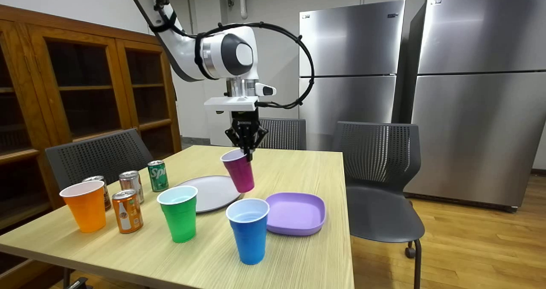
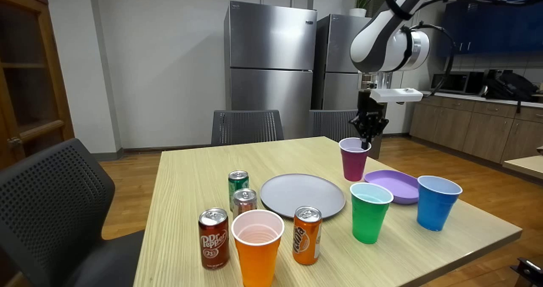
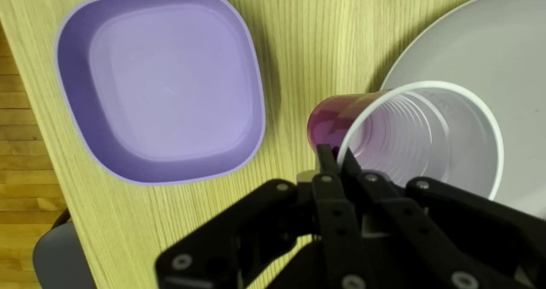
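1. Stainless-steel refrigerators (image 1: 349, 45) stand behind a wood-grain bench (image 1: 298, 259).
2. Fingers (image 3: 326, 163) pinch a magenta plastic cup (image 1: 239, 173) by its rim.
3. It is tilted, base between the gray plate (image 2: 302, 196) and purple square dish (image 3: 170, 88).

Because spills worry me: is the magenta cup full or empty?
Empty, it seems: in the wrist view, the magenta cup shows a bare, ribbed inside.

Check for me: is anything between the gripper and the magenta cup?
Nothing visible is: the gripper is closed directly on the rim of the magenta cup. The lavender dish sits apart, left of the cup in the wrist view.
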`<state>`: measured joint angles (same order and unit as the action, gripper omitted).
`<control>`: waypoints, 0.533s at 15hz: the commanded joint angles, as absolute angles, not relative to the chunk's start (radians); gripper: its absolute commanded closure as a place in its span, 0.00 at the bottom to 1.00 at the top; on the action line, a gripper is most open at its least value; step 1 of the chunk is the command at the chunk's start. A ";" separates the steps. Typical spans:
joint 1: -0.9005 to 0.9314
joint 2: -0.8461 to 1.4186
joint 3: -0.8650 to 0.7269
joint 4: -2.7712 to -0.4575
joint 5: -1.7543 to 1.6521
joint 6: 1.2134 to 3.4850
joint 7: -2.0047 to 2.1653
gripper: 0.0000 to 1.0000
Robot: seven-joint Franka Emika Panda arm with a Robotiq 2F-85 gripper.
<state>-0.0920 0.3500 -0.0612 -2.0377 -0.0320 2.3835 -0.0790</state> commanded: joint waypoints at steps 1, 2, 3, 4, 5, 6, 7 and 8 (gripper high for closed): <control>-0.089 0.343 -0.036 -2.003 0.000 2.343 -0.101 0.99; -0.086 0.346 -0.030 -1.997 0.003 2.341 -0.100 0.99; -0.083 0.349 -0.025 -1.992 0.003 2.342 -0.098 0.99; -0.079 0.351 -0.020 -1.988 0.001 2.341 -0.097 0.99; -0.074 0.353 -0.016 -1.986 -0.001 2.342 -0.095 0.99; -0.068 0.354 -0.013 -1.985 -0.004 2.344 -0.094 0.99; -0.063 0.356 -0.010 -1.984 -0.005 2.344 -0.094 0.99; -0.055 0.360 -0.007 -1.983 -0.009 2.344 -0.090 0.99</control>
<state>-0.0675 0.3505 -0.0194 -2.0120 -0.0204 2.3809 -0.0792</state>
